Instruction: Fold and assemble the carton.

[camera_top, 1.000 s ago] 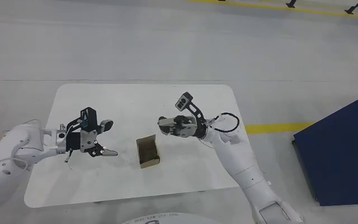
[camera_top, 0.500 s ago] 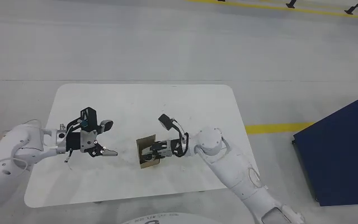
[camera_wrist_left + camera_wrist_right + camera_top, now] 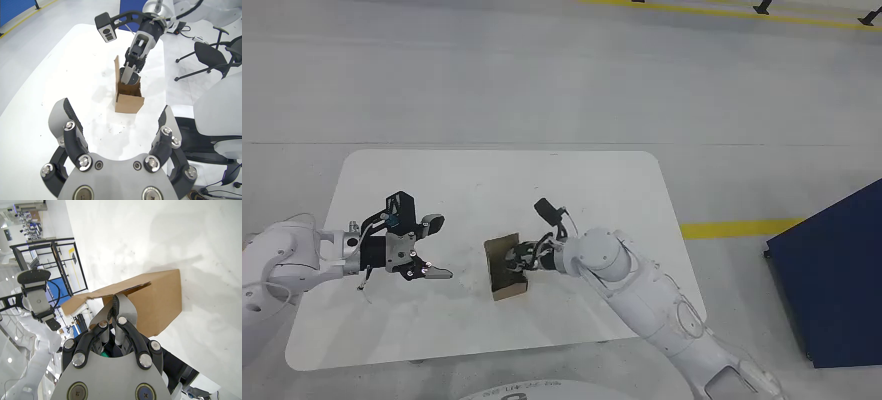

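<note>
1. Flap-tucking seems in hand: the right claw (image 3: 129, 77), fingers pressed together, pokes into the open carton (image 3: 128, 103) beside its upright flap (image 3: 116, 66).
2. Next, probably press that flap inward without shifting the carton.
3. The carton stands mid-surface (image 3: 442, 180); the left claw (image 3: 439, 247), spread apart, hangs well away.

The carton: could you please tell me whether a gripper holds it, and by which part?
Cannot tell: the right gripper, fingers shut, meets the carton at its top edge under a flap; left gripper open, apart.
</note>
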